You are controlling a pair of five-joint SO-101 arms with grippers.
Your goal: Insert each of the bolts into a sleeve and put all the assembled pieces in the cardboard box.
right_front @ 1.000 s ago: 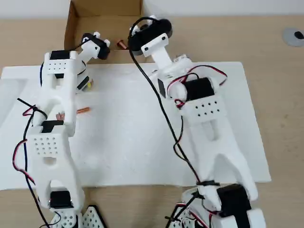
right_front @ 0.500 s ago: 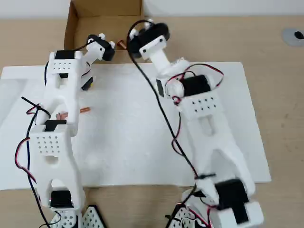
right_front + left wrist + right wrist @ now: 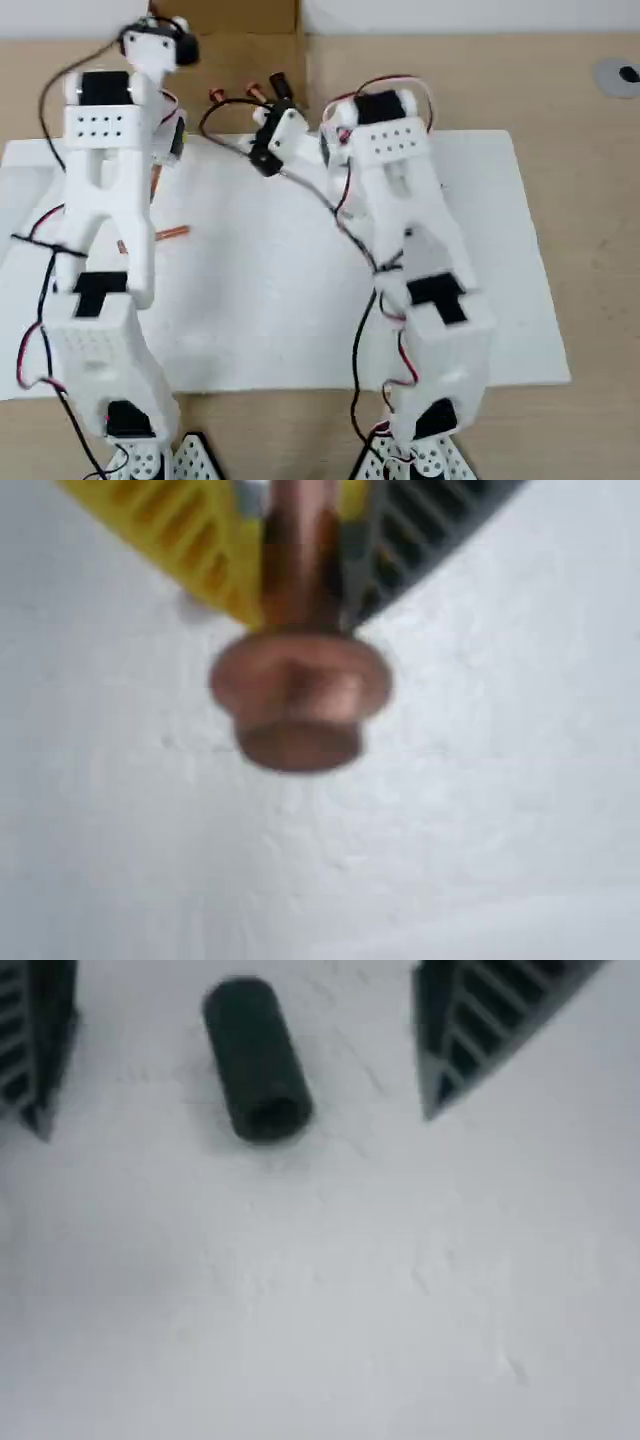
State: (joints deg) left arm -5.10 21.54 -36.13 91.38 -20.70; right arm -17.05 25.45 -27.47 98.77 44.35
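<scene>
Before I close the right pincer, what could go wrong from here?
The black sleeve lies loose on its side on the white mat inside the open right pincer. Being round, it may roll or skew as the pincer closes. The left pincer grips the copper bolt by its shank alone, head sticking out, so it could tilt or slip during insertion.

We see a light wooden table (image 3: pixel 590 200) with a white, slightly pebbled mat (image 3: pixel 260 300) covering its middle — near the far right corner sits a small grey disc (image 3: pixel 617 76).
</scene>
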